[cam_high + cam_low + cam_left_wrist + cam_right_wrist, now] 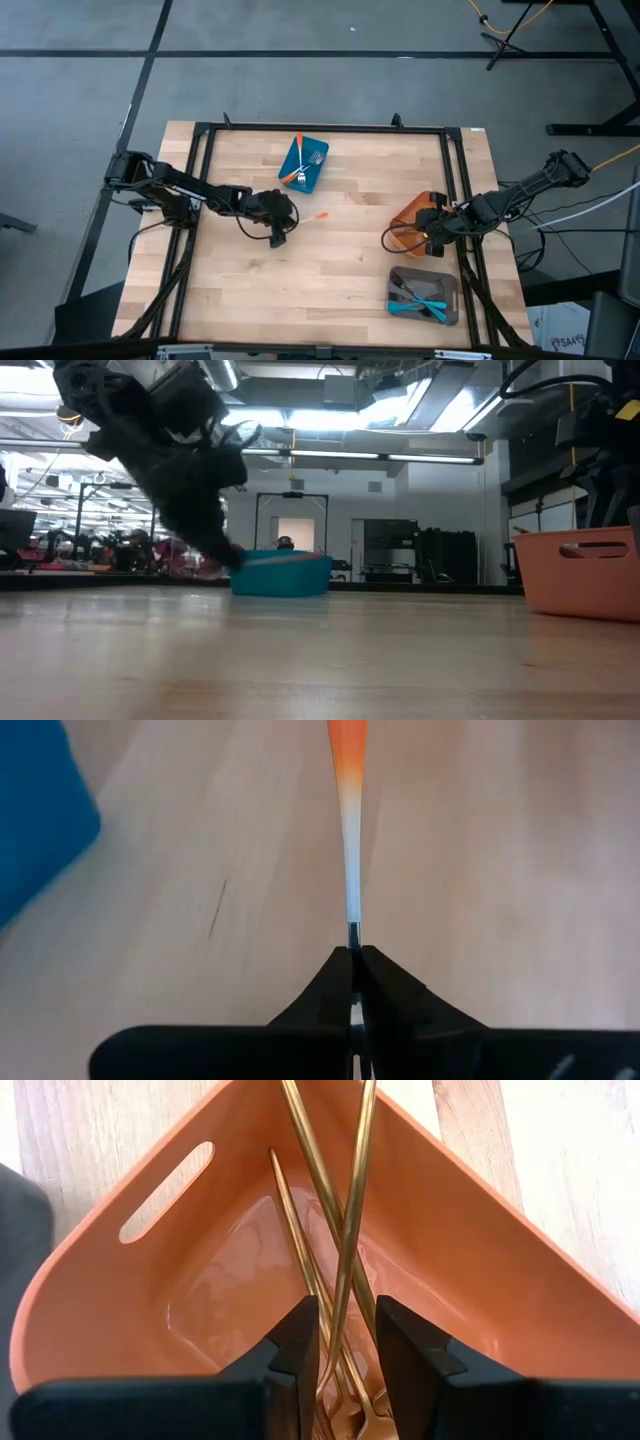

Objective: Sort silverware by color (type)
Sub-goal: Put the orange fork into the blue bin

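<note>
My left gripper (283,220) is left of the table's middle, shut on an orange-handled fork (349,830) whose orange handle (318,214) points toward the table's right. A blue container (304,163) toward the far edge holds orange-handled forks. My right gripper (347,1335) is open and reaches into the orange container (410,226) at the right. Its fingers stand on either side of gold forks (330,1210) lying in the container. A grey container (425,296) near the front right holds blue-handled forks (420,303). My left gripper pinches the fork's slim metal end (352,928) between its two fingertips. The fork runs straight out ahead of the fingers, in line with them, with the orange handle at its free end. Whether the handle touches the table does not show.
The low view shows the blue container (282,573) behind the left arm and the orange container (585,572) at the right. A black frame (320,128) borders the table. Bare wood lies between the three containers.
</note>
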